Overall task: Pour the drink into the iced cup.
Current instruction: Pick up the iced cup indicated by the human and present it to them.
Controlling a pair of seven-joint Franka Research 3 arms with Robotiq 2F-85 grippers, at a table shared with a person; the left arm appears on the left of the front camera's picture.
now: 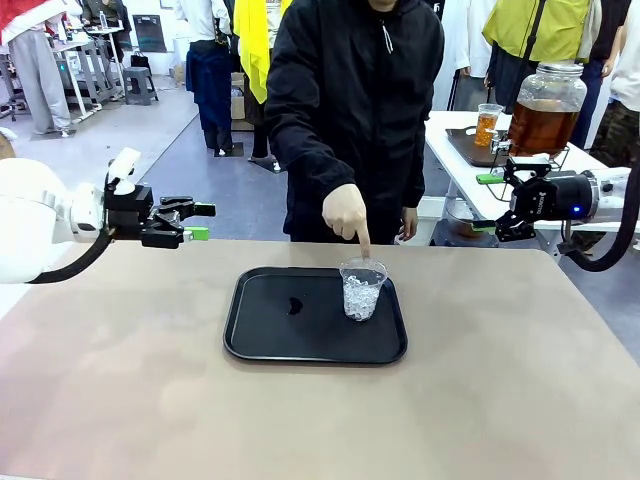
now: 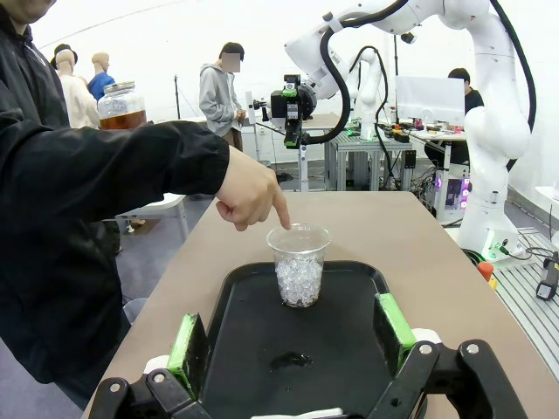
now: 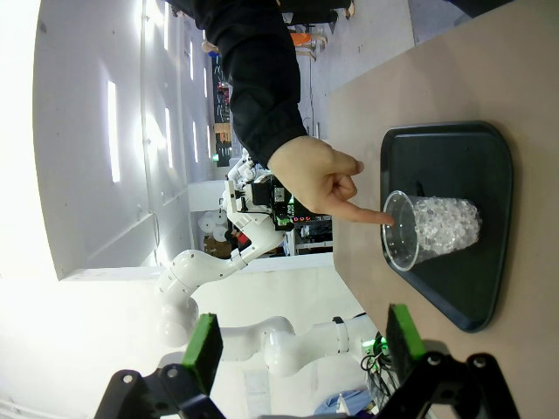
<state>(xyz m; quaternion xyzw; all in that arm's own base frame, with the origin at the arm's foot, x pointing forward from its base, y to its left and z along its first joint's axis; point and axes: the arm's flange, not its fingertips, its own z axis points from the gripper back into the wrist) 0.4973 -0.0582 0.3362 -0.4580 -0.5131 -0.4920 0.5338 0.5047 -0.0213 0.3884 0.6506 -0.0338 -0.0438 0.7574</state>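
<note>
The tan table point(image 1: 500, 410) carries a flat black plastic tray point(image 1: 262, 340). On a white table point(image 1: 455, 160) behind it, a round glass dispenser jar point(image 1: 546, 105) holds the amber drink point(image 1: 540, 130). The left gripper point(image 1: 202, 221) and the right gripper point(image 1: 492, 203) hover at the tan table's sides, jaws wide and empty. A clear plastic cup of ice point(image 1: 362, 290) stands at the tray's far right. A person's hand point(image 1: 346, 212) points a fingertip at its rim. A small dark mark point(image 1: 292, 305), perhaps a smear, lies mid-tray.

Table point(image 1: 120, 400): tan-brown matte top, fills the lower half of the front frame; its far edge runs across mid-frame. One item lies directly on it: black tray point(image 1: 270, 335), rectangular with rounded corners and a raised rim. It lies flat at frame centre, nearer the far edge. Small dark smear on the tray floor, left of centre.
</note>
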